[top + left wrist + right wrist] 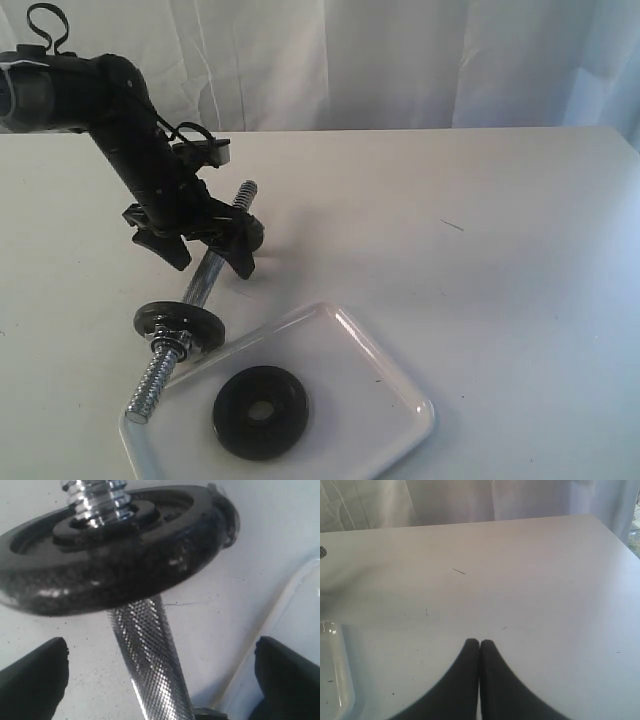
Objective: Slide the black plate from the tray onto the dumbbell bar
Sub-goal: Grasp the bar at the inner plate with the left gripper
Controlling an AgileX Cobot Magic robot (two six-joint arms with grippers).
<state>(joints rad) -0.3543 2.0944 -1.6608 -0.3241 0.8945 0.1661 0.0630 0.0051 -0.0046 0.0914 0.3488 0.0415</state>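
Observation:
The matte black plate (260, 412) lies flat in the white tray (380, 370) at the table's front. The chrome dumbbell bar (200, 285) runs diagonally on the table, and its near threaded end (150, 395) reaches over the tray's left corner. One glossy black disc (180, 325) sits on the bar near that end. My left gripper (205, 250) is open and straddles the bar's knurled middle (150, 665), with its fingers (32, 680) wide apart on either side and not touching it. The other disc, towards the bar's far end, fills the top of the left wrist view. My right gripper (479, 647) is shut on nothing over bare table.
A second dark disc (256, 232) shows partly behind the left gripper's finger. The tray's rim (337, 680) and the bar's far threaded tip (322, 551) show at the edge of the right wrist view. White curtains hang behind the table.

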